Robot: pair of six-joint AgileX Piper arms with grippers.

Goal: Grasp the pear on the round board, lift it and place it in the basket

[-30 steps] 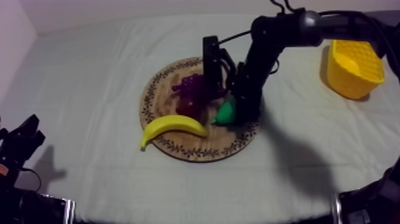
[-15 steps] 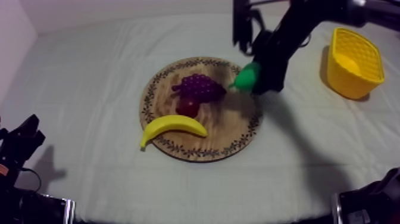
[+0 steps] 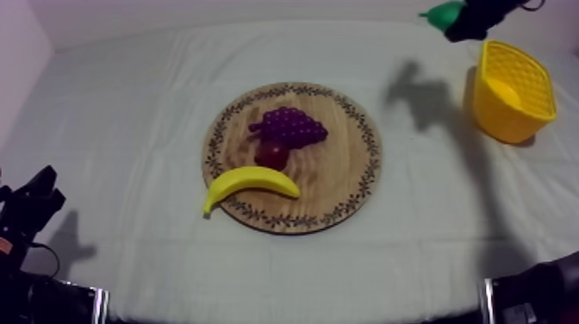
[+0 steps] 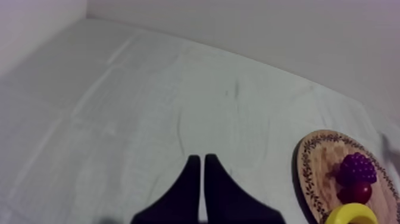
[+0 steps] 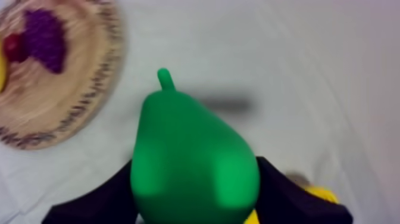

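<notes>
Green pear point(image 5: 193, 167) sits gripped in the right tool point(image 3: 463, 21), one black finger point(image 5: 288, 193) pressed to each side of its wide end and its stem pointing away from the wrist. In the top view the tool holds the pear in the air at the far right of the surface point(image 3: 129, 103), off the board point(image 3: 345, 185) and near the far left corner of the basket point(image 3: 500, 121), but not inside it. A shadow point(image 3: 418, 86) lies on the cloth between board and basket. The basket stands on the right side, well apart from the board.

On the board, the grapes point(image 3: 291, 127) lie toward the far side, the small red fruit point(image 3: 272, 155) touches their near edge, and the banana point(image 3: 250, 183) curves along the near left rim, one tip reaching past it.

The left tool point(image 4: 201, 167) rests low at the near left, well away from the board, its two fingers lying together as a narrow wedge, closed on nothing and pointing across bare cloth.
</notes>
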